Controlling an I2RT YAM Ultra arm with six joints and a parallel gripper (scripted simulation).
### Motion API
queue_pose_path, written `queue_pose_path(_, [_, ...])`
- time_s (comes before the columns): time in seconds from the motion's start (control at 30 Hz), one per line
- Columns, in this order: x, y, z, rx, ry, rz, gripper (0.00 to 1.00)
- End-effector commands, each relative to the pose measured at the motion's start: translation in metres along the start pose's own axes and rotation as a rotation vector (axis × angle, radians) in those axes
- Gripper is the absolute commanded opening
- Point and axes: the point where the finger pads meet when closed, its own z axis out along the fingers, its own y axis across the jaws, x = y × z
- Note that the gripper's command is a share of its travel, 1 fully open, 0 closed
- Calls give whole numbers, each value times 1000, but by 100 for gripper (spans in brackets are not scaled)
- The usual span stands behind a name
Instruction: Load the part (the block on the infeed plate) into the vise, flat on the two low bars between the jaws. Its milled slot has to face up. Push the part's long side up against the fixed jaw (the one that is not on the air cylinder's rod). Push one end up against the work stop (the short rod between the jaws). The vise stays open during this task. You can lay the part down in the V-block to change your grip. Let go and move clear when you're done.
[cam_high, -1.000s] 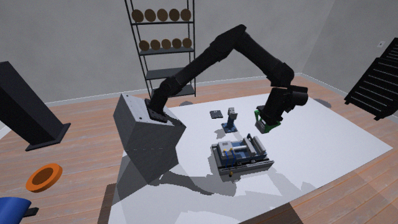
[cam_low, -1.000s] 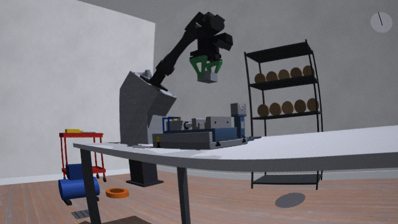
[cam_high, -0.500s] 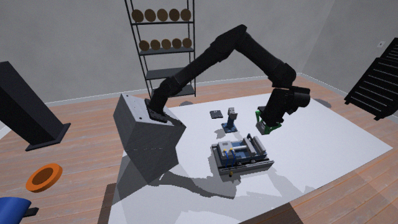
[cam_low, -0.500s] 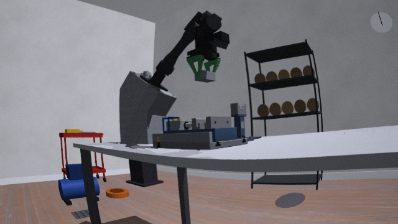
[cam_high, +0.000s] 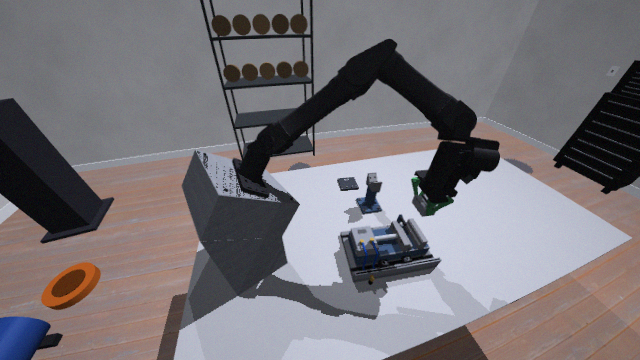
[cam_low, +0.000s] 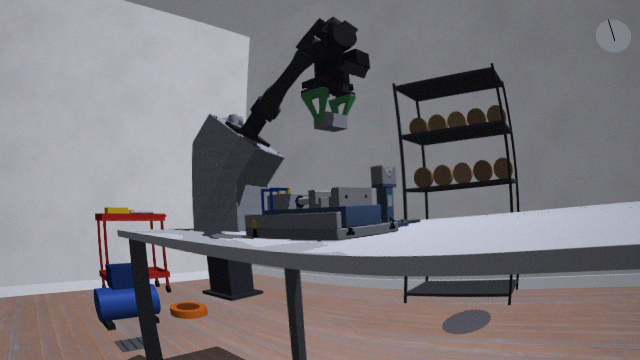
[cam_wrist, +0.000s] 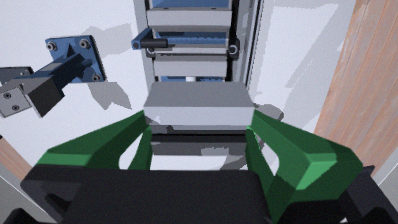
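1. The part (cam_wrist: 197, 104), a plain grey rectangular block, hangs in mid-air high above the worktop (cam_high: 500, 225), off to one side of the vise (cam_high: 387, 245) in the top view and not over it yet.
2. Handling, as a judgement: looks like solid metal w/ hard flat faces, so stiff, not fragile, prob. fairly heavy for its size and somewhat slippery on smooth sides. A squeeze won't hurt it; slip or twist in the grip is the risk.
3. Milled slot can't be made out in any view, so which face is up can't be confirmed.
4. The claw (cam_wrist: 199, 131) is clamped on the part, green fingers roughly mid-range apart, one on each opposite side of the block, pointing down.
5. Where to hold: the present side-to-side grip near the block's middle seems sound; it leaves the underside free to seat on the low bars.
6. The vise sits open, its jaws apart w/ a gap showing between them in the wrist view; work stop too small to pick out for certain.
7. The V-block (cam_high: 372, 182) on its blue post stands near the vise, w/ nothing in it, available for a re-grip.
8. The infeed plate (cam_high: 347, 184), dark and flat, lies bare just beside the V-block.
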Motion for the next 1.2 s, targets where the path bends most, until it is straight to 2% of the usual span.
queue_pose_path(0.0, [-13,-10,-19,25,-51,7,0])
queue_pose_path(0.73, [-13,-10,-18,25,-51,7,0])
queue_pose_path(1.03, [-12,-13,-12,23,-44,13,0])
queue_pose_path(1.17, [-16,-12,-15,32,-62,3,0])
